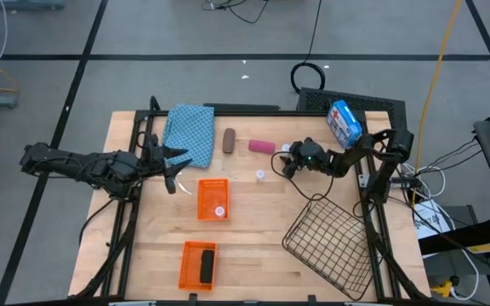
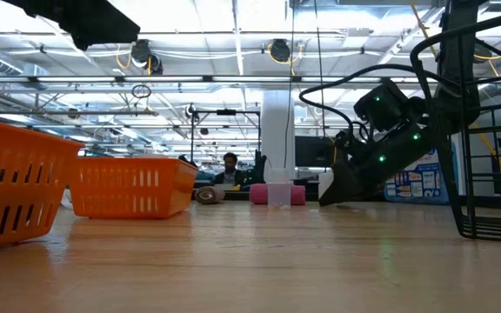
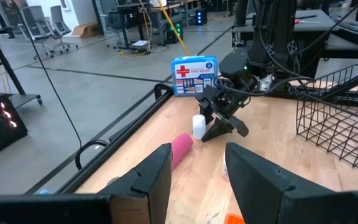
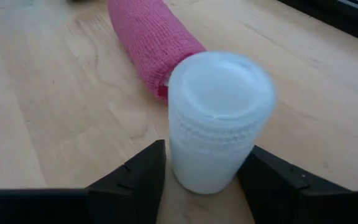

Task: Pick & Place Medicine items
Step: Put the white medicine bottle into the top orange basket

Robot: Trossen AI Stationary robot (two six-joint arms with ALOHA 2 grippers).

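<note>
The right gripper (image 1: 286, 161) is low at the table, just beside the pink fabric-wrapped cylinder (image 1: 261, 146), on the side toward the blue-and-white first-aid box with a red cross (image 1: 344, 121); its two dark fingers (image 4: 132, 180) stand on both sides of a small white round plastic vial (image 4: 219, 121) with a ribbed cap, and they are closing, but the gripper is not yet closed around this vial; the vial stands upright on the light wooden table (image 1: 253, 238), very near to one end of the pink cylinder.

The short brown cylinder (image 1: 229, 140) lies beside the pink cylinder, on the side away from the box, close to a folded blue cloth (image 1: 188, 133); a second white vial (image 1: 260, 176) stands alone on the wood, not far from the pink cylinder, toward the front of the table; a third white vial (image 1: 220, 212) lies inside an orange plastic basket (image 1: 213, 186), farther from the pink cylinder; the black cylinder (image 1: 206, 267) lies in a second orange basket (image 1: 190, 263), well apart from the pink cylinder, near the front edge.

The left gripper (image 1: 172, 167) waits above the table beyond the blue cloth from the pink cylinder, its fingers (image 3: 154, 177) apart and holding nothing; a dark wire basket (image 1: 330, 242) sits well apart from the pink cylinder, under the right arm.
</note>
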